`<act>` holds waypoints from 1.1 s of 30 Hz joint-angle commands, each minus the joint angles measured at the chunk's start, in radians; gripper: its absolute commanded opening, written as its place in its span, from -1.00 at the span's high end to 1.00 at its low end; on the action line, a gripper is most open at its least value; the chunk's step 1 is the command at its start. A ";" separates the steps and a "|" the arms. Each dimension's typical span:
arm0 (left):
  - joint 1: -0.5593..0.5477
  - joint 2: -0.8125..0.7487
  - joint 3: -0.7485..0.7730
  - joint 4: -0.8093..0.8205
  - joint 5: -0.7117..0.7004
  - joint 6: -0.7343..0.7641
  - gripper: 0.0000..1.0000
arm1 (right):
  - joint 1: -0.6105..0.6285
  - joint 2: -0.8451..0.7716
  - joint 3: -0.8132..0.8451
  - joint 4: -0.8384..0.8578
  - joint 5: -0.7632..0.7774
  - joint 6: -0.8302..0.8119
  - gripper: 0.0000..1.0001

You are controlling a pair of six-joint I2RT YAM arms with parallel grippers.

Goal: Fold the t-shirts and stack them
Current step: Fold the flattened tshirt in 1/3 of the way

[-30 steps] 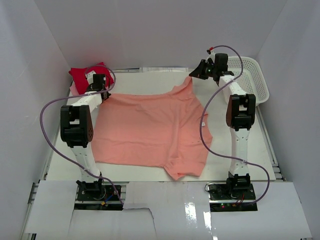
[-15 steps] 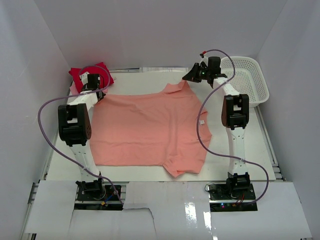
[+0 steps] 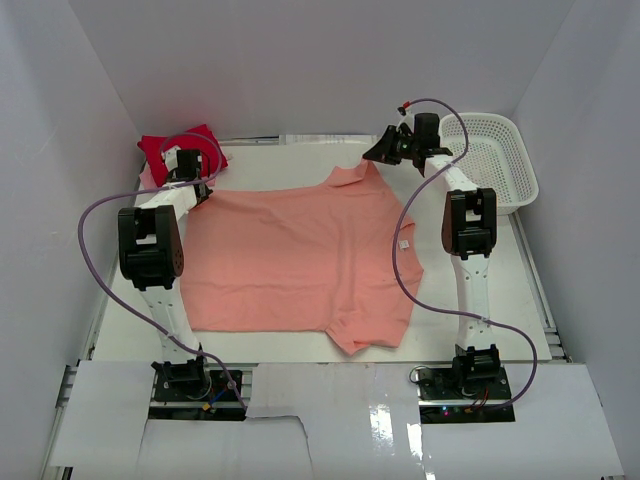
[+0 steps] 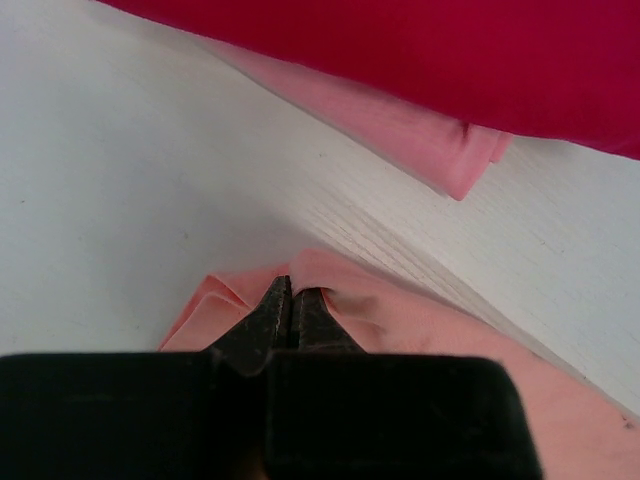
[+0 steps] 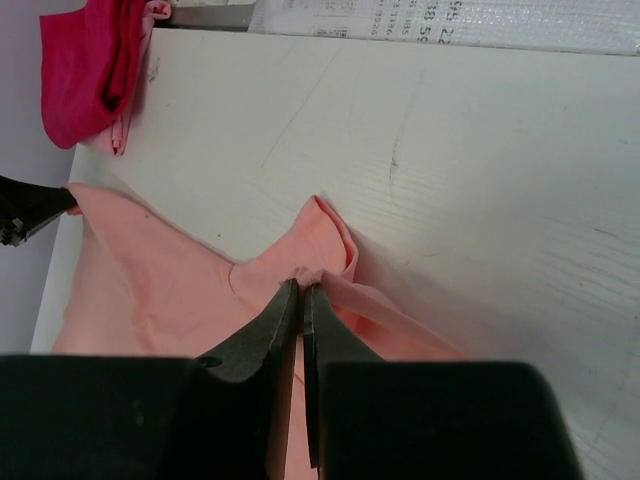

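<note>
From above, the salmon-pink t-shirt (image 3: 300, 255) lies spread on the table (image 3: 480, 320). My left gripper (image 3: 195, 183) is at its far left corner and my right gripper (image 3: 374, 158) at its far right (basket (image 3: 500, 165) beside).

Left wrist: my fingers are clamped on a salmon fold, and the red t-shirt (image 4: 450, 50) overlies the pale pink t-shirt (image 4: 400, 130) nearby.

Right wrist: my fingers pinch the bunched corner.

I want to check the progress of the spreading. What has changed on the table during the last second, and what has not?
The right fingers and the left fingers, both shut on the far edge of the salmon-pink shirt, moved to the left, the right ones more. The shirt's far edge went left with them. Nothing was let go. The red shirt, the pale pink shirt under it and the basket stayed in place.
</note>
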 commanded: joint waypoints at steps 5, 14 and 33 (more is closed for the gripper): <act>-0.002 -0.023 0.020 -0.005 -0.012 0.011 1.00 | 0.002 -0.012 0.010 0.103 0.015 0.049 0.85; 0.000 -0.020 0.037 -0.006 -0.009 0.018 1.00 | 0.007 -0.008 -0.062 0.277 0.005 0.196 0.85; 0.000 -0.066 0.051 -0.078 -0.001 0.064 1.00 | 0.028 -0.137 -0.143 0.167 -0.017 0.047 0.85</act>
